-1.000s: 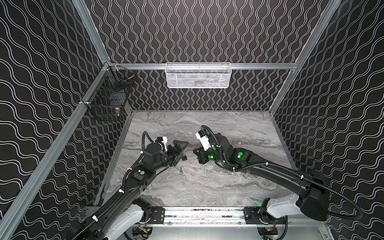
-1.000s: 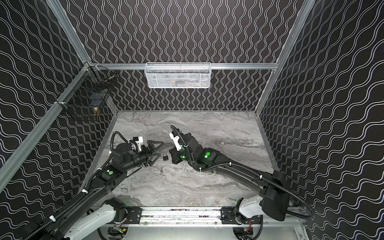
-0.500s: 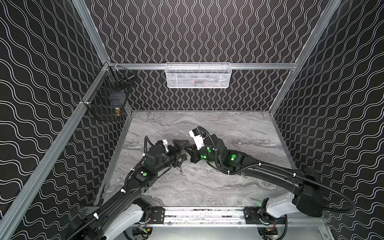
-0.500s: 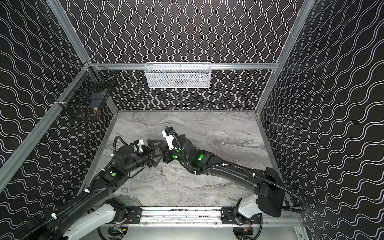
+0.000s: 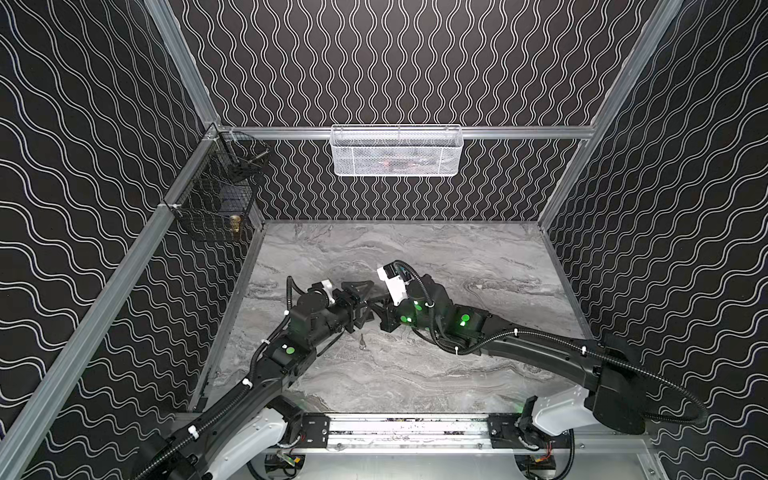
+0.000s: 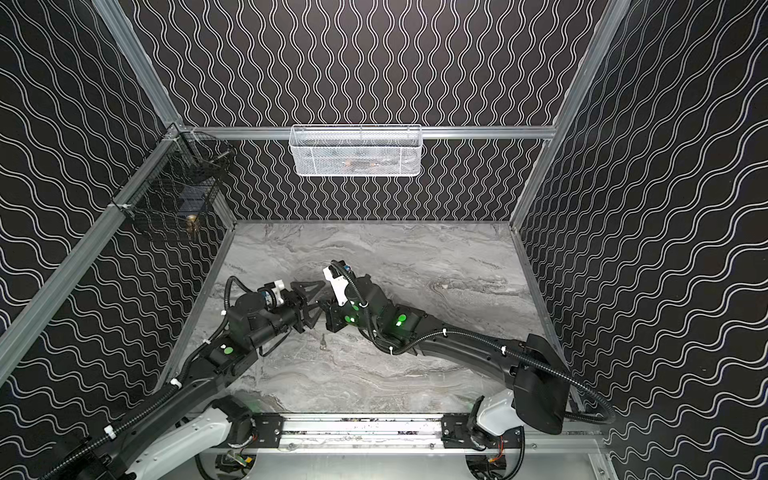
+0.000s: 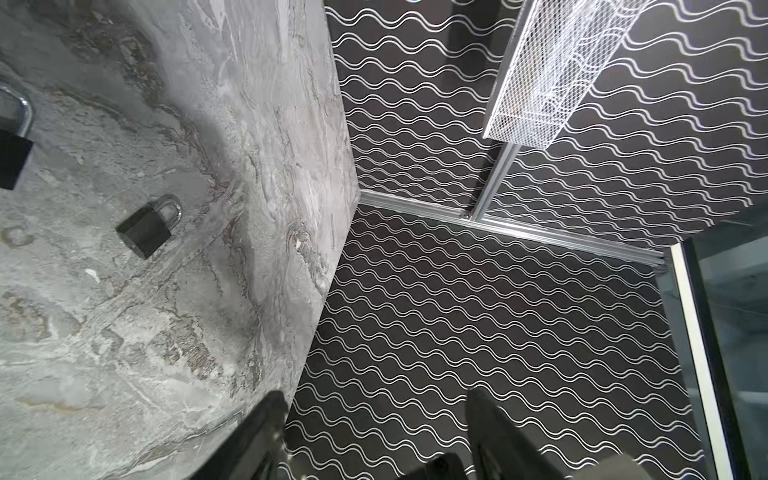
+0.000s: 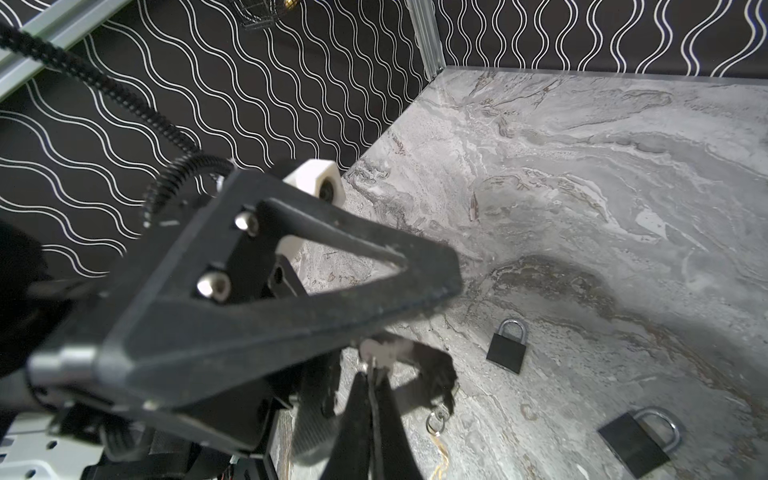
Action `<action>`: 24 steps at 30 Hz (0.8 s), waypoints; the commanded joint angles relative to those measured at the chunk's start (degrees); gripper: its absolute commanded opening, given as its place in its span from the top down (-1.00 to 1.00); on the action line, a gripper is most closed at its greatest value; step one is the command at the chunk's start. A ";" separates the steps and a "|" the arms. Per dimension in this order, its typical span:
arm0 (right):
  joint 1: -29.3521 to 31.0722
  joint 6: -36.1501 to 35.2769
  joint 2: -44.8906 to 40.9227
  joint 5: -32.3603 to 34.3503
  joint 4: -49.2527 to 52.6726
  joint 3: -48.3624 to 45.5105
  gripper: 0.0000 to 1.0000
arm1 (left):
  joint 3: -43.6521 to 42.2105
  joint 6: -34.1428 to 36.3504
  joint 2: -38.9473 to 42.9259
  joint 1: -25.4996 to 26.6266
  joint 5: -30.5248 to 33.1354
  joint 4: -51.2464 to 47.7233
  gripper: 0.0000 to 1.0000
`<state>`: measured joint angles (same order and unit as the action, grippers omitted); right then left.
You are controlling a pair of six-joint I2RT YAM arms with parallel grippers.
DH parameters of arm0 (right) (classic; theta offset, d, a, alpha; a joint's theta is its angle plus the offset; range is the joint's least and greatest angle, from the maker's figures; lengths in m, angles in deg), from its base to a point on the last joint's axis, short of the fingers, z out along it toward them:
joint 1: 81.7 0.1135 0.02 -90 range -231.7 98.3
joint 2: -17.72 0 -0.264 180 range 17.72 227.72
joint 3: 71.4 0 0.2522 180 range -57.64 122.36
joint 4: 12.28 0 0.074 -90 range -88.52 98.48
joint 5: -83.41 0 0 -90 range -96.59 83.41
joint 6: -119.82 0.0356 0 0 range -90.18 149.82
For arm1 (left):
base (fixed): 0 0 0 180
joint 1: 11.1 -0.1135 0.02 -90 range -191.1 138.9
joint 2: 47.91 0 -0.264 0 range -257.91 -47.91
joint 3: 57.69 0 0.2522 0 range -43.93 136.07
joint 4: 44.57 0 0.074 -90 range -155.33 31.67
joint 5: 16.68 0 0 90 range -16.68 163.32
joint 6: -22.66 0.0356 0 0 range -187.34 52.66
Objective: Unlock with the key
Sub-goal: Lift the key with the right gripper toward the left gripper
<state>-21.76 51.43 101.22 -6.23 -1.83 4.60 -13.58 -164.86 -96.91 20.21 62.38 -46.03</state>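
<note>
My right gripper [image 8: 371, 374] is shut, with a small silvery key [image 8: 376, 351] pinched at its fingertips, blurred. My left gripper [image 7: 376, 395] is open, its two black fingers [image 8: 291, 291] standing on either side of that key and apart from it. In both top views the two grippers meet tip to tip at mid-table, the left gripper [image 5: 368, 305] [image 6: 318, 305] against the right gripper [image 5: 376, 309] [image 6: 327, 308]. Two black padlocks [image 8: 507, 347] [image 8: 638, 442] with silver shackles lie on the marble beyond them. The nearer padlock [image 7: 147, 226] also shows in the left wrist view.
A second key on a ring [image 5: 363, 341] [image 8: 436, 419] lies on the marble table [image 5: 415, 374] just in front of the grippers. A white mesh basket [image 5: 397, 151] hangs on the back wall. A black wire basket [image 5: 216, 199] hangs at the back left corner.
The right arm has swung left and the left arm forward until the grippers meet. The left jaws have narrowed around the right gripper's tip.
</note>
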 commanded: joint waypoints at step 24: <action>0.00 -2.65 -2.56 0.56 -3.26 -1.95 1.00 | -0.66 -2.02 0.44 -0.02 1.99 0.34 0.58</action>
<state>-21.78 50.12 99.17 -6.25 -3.49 2.72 -13.95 -165.93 -96.38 20.21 64.07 -46.12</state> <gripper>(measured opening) 0.050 0.228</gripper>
